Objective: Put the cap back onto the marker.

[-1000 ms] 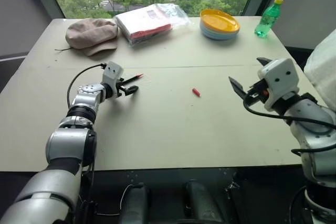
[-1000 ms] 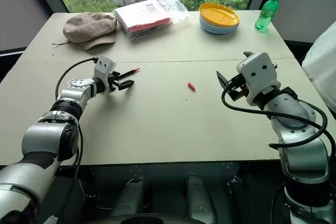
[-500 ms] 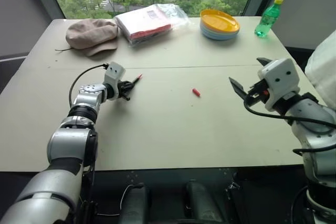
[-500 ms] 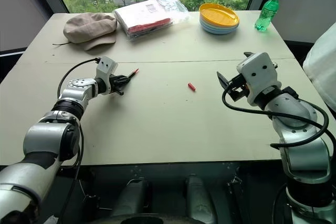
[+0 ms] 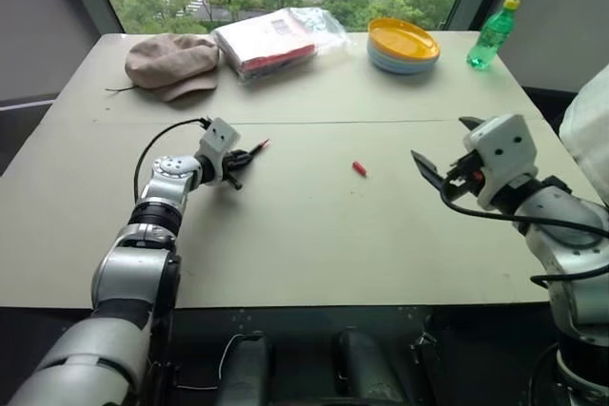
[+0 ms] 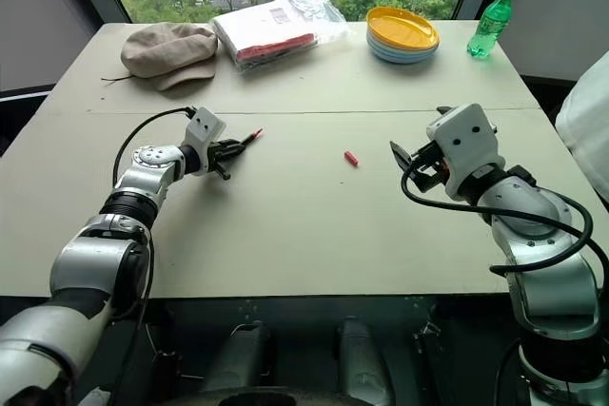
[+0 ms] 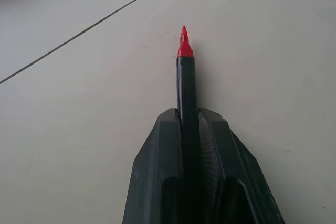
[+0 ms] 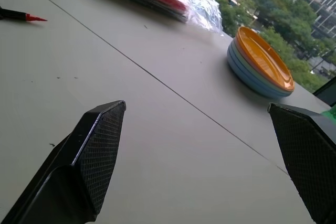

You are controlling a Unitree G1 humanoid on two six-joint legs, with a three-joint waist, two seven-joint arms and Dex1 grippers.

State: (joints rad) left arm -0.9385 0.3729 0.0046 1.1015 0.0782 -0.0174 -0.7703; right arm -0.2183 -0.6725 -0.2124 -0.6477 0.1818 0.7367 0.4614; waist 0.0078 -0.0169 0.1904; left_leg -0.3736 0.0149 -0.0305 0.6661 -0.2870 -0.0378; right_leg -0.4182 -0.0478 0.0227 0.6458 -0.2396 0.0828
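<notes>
Left end effector [image 7: 189, 129]: clamped on the thin black red-tipped marker [image 7: 185, 85]. Right end effector [image 5: 440, 161]: wide apart, empty. Tiny red plastic cap [image 5: 359, 168]: on the bench, between them. I have right up above the bench, to the right of cap.

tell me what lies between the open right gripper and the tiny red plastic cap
Nothing: in the left eye view, only bare table separates the right gripper from the tiny red plastic cap.
</notes>
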